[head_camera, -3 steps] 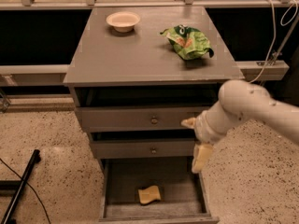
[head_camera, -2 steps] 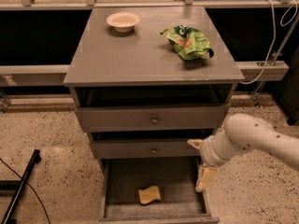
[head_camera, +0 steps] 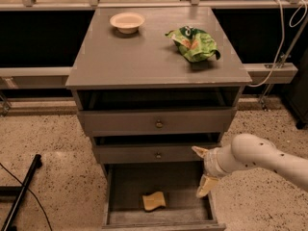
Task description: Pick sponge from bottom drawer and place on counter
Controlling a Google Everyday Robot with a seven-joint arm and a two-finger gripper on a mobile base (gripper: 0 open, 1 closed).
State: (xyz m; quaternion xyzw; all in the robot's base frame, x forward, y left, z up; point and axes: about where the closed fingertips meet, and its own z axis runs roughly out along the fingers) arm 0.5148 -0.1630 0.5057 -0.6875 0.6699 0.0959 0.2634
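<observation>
The yellow sponge [head_camera: 154,200] lies flat on the worn floor of the open bottom drawer [head_camera: 120,219], a little left of its middle. My gripper [head_camera: 202,171] hangs from the white arm at the drawer's right side, above its right wall and to the right of the sponge, not touching it. Its two cream fingers [head_camera: 203,186] stand apart, one up by the middle drawer front and one pointing down; nothing is held between them. The grey counter [head_camera: 144,52] tops the cabinet.
On the counter stand a cream bowl [head_camera: 127,21] at the back left and a crumpled green chip bag [head_camera: 193,43] at the back right. Two knobbed drawers [head_camera: 156,123] sit above the open one. A black pole [head_camera: 21,196] lies on the speckled floor at left.
My arm and gripper have come down from beside the upper drawers to the right edge of the bottom drawer. The sponge has not moved.
</observation>
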